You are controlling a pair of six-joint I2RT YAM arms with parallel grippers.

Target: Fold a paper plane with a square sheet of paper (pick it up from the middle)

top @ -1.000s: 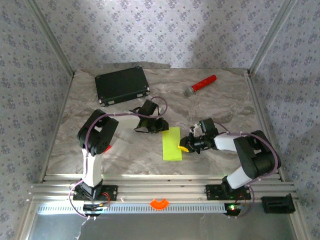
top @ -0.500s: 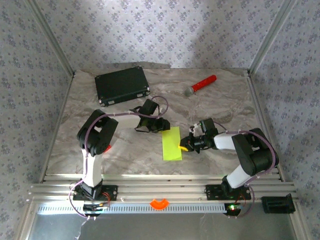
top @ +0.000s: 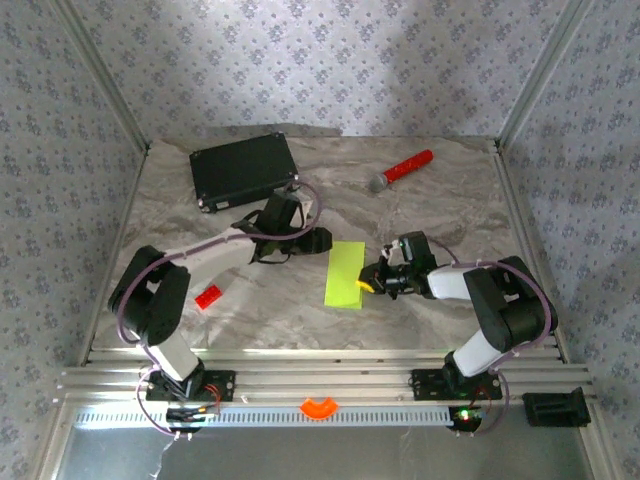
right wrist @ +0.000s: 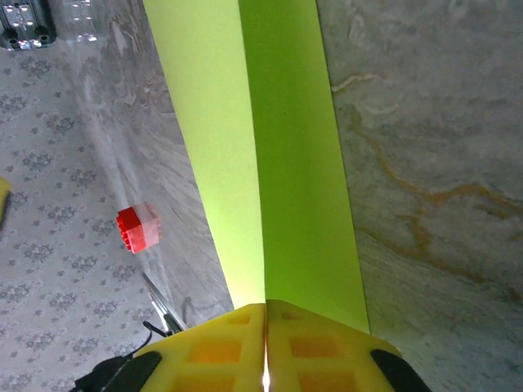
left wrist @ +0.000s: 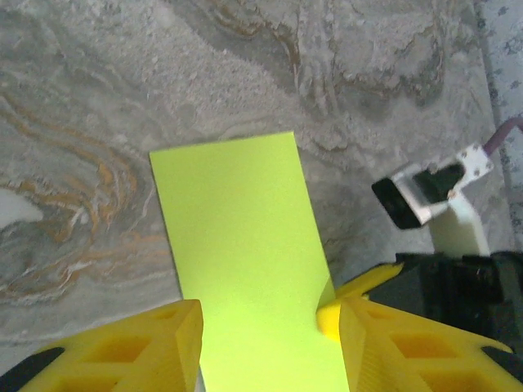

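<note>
The square sheet of paper (top: pixel 345 275), lime yellow-green, lies mid-table folded lengthwise into a narrow strip, not a pointed paper plane. My right gripper (top: pixel 371 284) is shut on its right long edge. In the right wrist view the yellow fingers (right wrist: pixel 221 343) meet at the gripper (right wrist: pixel 265 310), and the sheet (right wrist: pixel 286 163) runs away from them as a shallow V along a centre crease. My left gripper (top: pixel 318 240) is at the strip's far left corner, open. In the left wrist view the gripper (left wrist: pixel 261 318) straddles the sheet (left wrist: pixel 241 245), with both fingers apart from it.
A black case (top: pixel 243 170) sits at the back left, and a red-handled microphone (top: pixel 403 169) lies at the back right. A small red block (top: pixel 208 296) rests by the left arm's elbow and appears beside the sheet as a red block (right wrist: pixel 136 228). Walls enclose the table.
The left gripper has opened and drawn back to the left, while its elbow swung down and left, uncovering the red block. The right gripper stays shut on the sheet, which shifted slightly farther back.
</note>
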